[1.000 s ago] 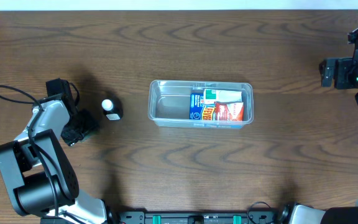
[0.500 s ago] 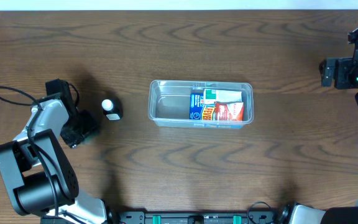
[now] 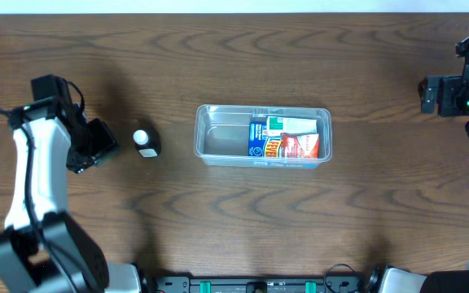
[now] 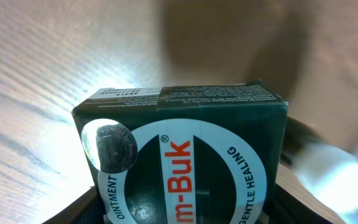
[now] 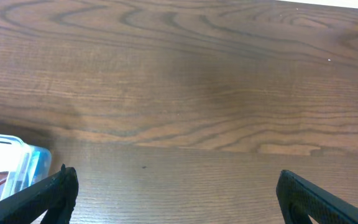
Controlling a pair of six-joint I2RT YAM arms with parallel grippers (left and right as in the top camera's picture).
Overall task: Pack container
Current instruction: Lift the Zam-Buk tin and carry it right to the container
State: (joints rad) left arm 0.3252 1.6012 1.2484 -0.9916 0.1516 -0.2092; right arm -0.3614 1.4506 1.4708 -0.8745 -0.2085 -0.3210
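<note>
Clear container (image 3: 218, 142) set mid-table, well right of left gripper (image 3: 96, 146) — clamped on green ointment box (image 4: 185, 162) — right gripper (image 5: 179, 199) spread apart, far right.

The left gripper (image 3: 96, 145), clamped on the dark green box (image 4: 185, 158), has moved toward the far edge of the table (image 3: 234, 228), with its arm now extended.

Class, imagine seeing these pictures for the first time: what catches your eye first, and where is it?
The clear container sits at the middle of the table, its right half filled with colourful packets, its left half bare. In the left wrist view a dark green ointment box fills the frame, held in the left claw. A small white-capped bottle stands between that claw and the container.
</note>
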